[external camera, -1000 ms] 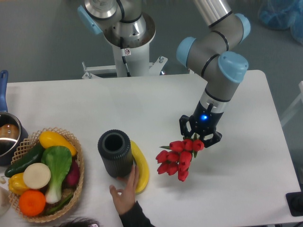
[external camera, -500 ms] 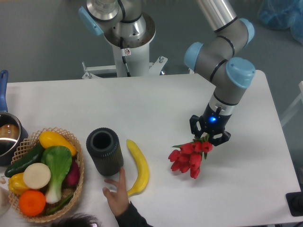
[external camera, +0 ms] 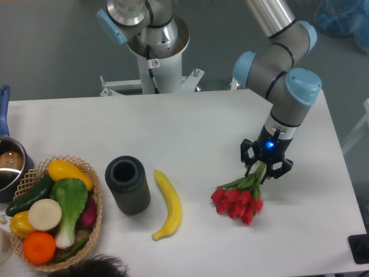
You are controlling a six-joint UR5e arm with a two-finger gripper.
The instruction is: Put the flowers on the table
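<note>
The flowers [external camera: 237,202] are a bunch of red tulip buds with green stems, at the right of the white table [external camera: 202,127]. My gripper [external camera: 265,166] points down and is shut on the stems, which run up from the buds into the fingers. The buds hang low at the table's surface, to the lower left of the gripper. I cannot tell if they touch it.
A dark ribbed cylinder vase [external camera: 127,184] stands left of a yellow banana [external camera: 166,204]. A wicker basket [external camera: 95,199] of vegetables and fruit sits at the front left. A pot [external camera: 8,167] is at the left edge. A person's dark hair [external camera: 92,268] shows at the bottom edge.
My gripper moved right with the flowers, and lower. The person's hand moved the vase left, then drew back out of view.
</note>
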